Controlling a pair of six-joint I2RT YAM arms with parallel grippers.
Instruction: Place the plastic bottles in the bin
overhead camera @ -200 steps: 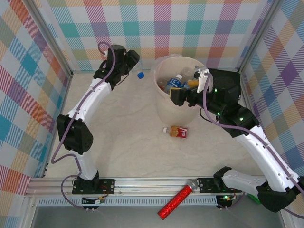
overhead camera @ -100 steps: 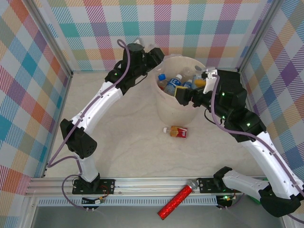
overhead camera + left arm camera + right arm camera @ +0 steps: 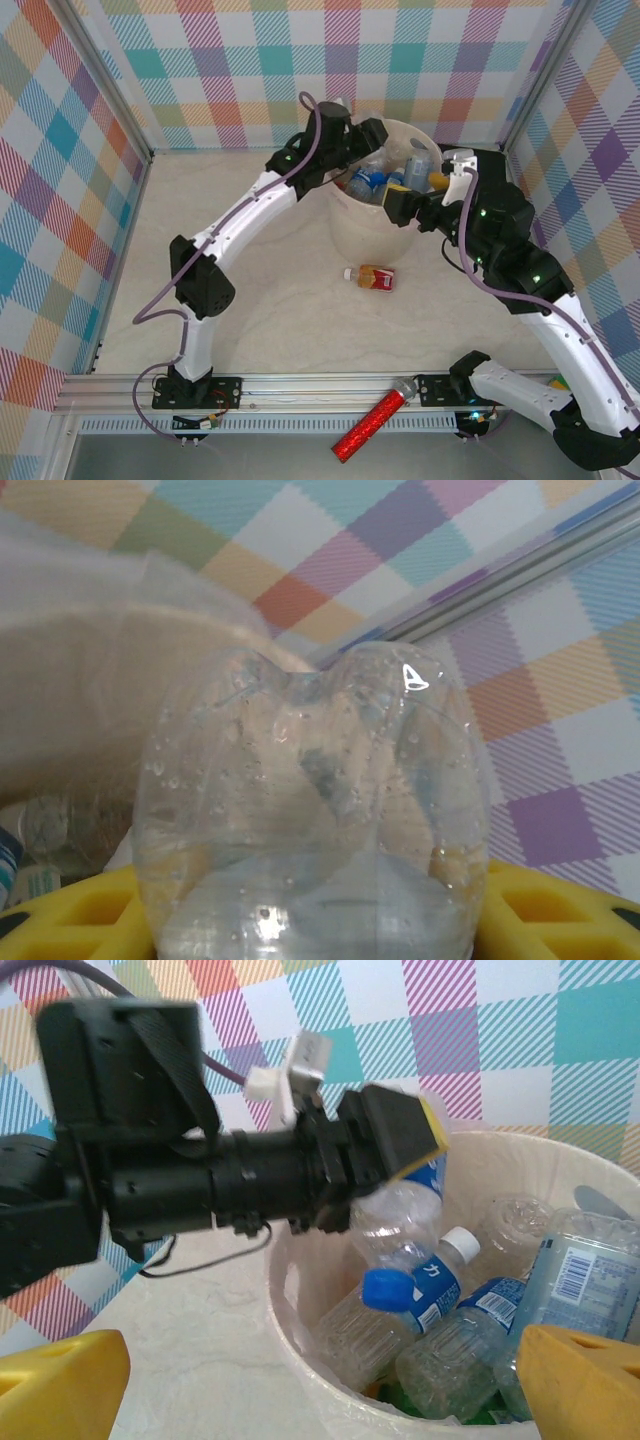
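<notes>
Moved since a second ago: left arm has swung from the far left corner across to the bin's rim, carrying a bottle.
Left gripper [image 3: 378, 150]: clenched on a clear bottle [image 3: 310, 810], yellow fingers [image 3: 60, 920] pressing on either side.
Held bottle: over the bin's left rim, above the opening, so letting go should drop it inside.
Bottle's direction: dimpled base faces the wrist camera; long axis runs in line with the fingers; cap end hidden.
Bin [image 3: 350, 235]: beige bucket at the back centre, already holding several bottles [image 3: 420, 1300].
Right gripper [image 3: 398, 205]: released, jaws wide and empty, at the bin's right rim, likely clear of the drop.
Still on the table: one red-labelled bottle [image 3: 372, 277] lying on its side, just in front of the bin.
</notes>
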